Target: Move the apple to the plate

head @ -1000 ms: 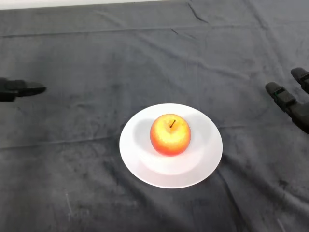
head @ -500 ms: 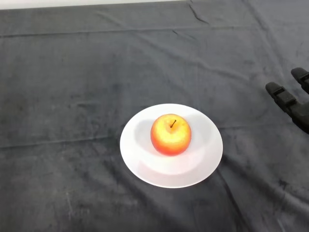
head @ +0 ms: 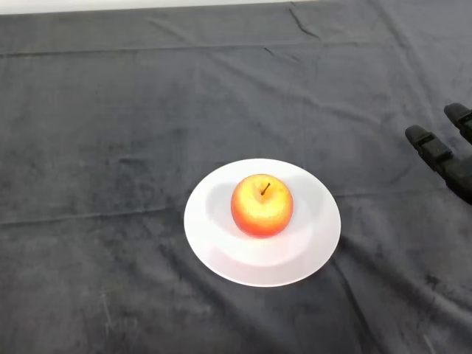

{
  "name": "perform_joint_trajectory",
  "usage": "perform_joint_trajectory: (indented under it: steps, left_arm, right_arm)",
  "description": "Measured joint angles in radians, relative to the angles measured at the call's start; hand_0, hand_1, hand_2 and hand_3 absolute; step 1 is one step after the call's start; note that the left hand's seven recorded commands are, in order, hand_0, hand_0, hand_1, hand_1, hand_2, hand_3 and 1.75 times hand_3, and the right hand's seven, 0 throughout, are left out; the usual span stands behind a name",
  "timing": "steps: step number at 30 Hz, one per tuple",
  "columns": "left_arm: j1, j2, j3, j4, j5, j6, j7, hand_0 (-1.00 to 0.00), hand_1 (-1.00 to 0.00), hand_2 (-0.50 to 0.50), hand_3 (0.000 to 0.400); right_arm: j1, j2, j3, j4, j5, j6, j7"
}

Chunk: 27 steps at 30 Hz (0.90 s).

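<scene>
Counter (head: 110, 147) under dark grey cloth (head: 221, 88), creased, a long fold running 9 to 3 o'clock. White round plate (head: 214, 243) lies directly on the cloth, just toward 6 o'clock of centre. Pale strip at the 12 o'clock edge.

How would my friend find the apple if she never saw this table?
Look at the table under the dark cloth. Near the middle of it sits a round white plate. The apple stands upright on that plate, stem up; it is the only red and yellow thing there, bright against the white and dark grey.
</scene>
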Motion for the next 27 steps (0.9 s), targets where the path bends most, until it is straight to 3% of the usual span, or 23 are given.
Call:
perform_joint_trajectory:
  steps: [7, 27]
  left_arm:
    - [-0.008, 0.000, 0.002, 0.092, -0.009, -0.020, 0.037, 0.00, 0.00, 0.00, 0.000]
    - [-0.053, 0.000, 0.007, 0.100, -0.010, -0.029, 0.052, 0.00, 0.00, 0.00, 0.000]
  right_arm:
    - [0.000, 0.000, 0.0000, 0.000, 0.0000, 0.000, 0.0000]
    - [0.000, 0.000, -0.0001, 0.000, 0.0000, 0.000, 0.0000]
